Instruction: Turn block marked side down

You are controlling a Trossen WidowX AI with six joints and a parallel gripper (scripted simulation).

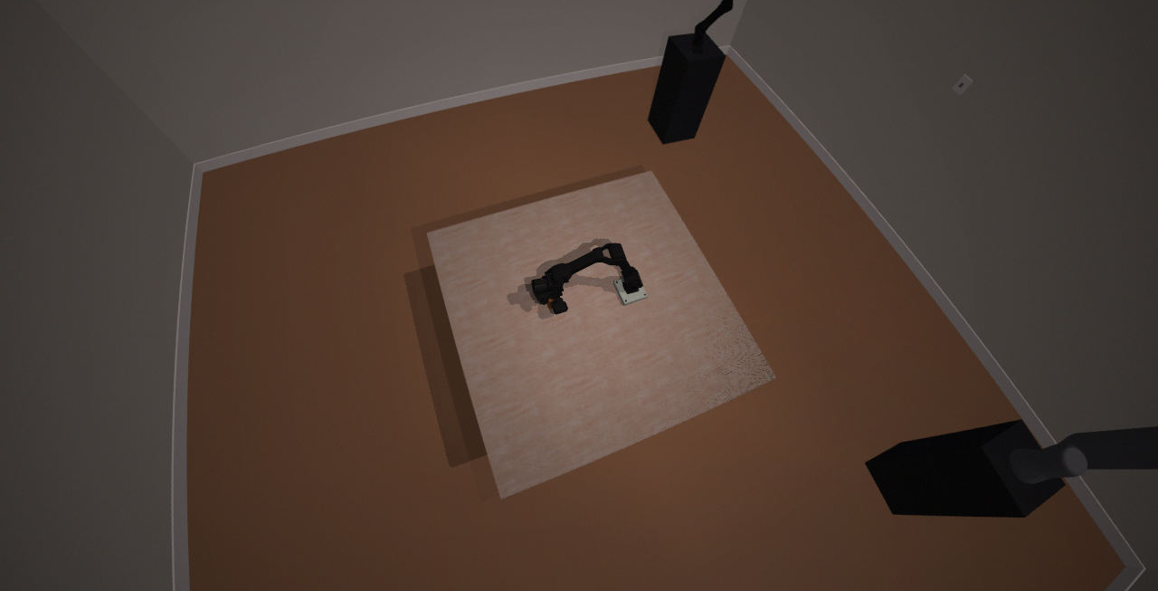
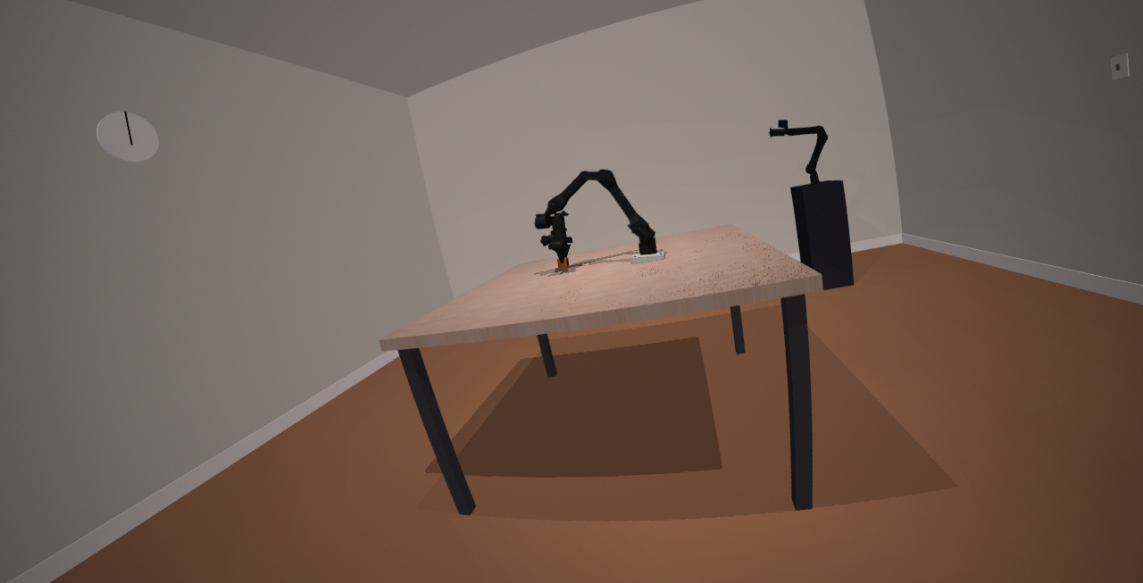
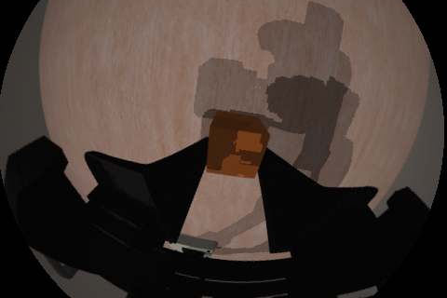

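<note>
The orange block (image 1: 551, 301) (image 2: 563, 264) (image 3: 235, 149) is between the fingertips of my gripper (image 2: 563, 258) (image 3: 234, 145), which is shut on it. In the wrist view one fingertip presses each side of the block. The gripper points down, and the block is at or just above the table (image 1: 566, 385) (image 2: 591, 295) (image 3: 130, 65); I cannot tell if it touches. The block shows lighter lit patches and dark shadowed parts. I cannot make out its marked side. In the top view the arm hides most of the block.
My arm's pale base plate (image 1: 626, 298) (image 2: 647, 257) (image 3: 197, 243) is fixed on the table, behind the block in the gripper. A black pedestal (image 1: 687, 93) (image 2: 825, 236) with another arm stands beyond the table. A second dark pedestal (image 1: 943, 470) stands at the lower right of the top view.
</note>
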